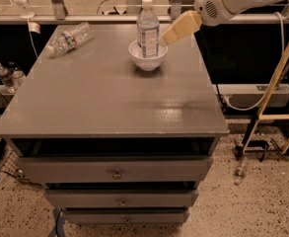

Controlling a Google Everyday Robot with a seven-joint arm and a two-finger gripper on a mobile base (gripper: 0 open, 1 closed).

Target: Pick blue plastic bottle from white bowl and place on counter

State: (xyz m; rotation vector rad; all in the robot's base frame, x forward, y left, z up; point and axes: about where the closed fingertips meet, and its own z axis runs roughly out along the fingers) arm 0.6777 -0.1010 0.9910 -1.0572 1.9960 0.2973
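The blue plastic bottle [147,26], clear with a white cap and a blue-and-white label, stands upright in the white bowl [147,59]. The bowl sits at the back middle of the grey counter [109,102]. My gripper [164,39], cream-coloured on a white arm [223,1], comes in from the upper right. Its tip is just right of the bottle, at label height above the bowl's right rim. I cannot tell whether it touches the bottle.
A clear bottle with a reddish label [69,37] lies on its side at the counter's back left. Three drawers [115,171] are below the top. Small bottles [7,76] stand on a low ledge at left; a wooden frame [278,78] stands at right.
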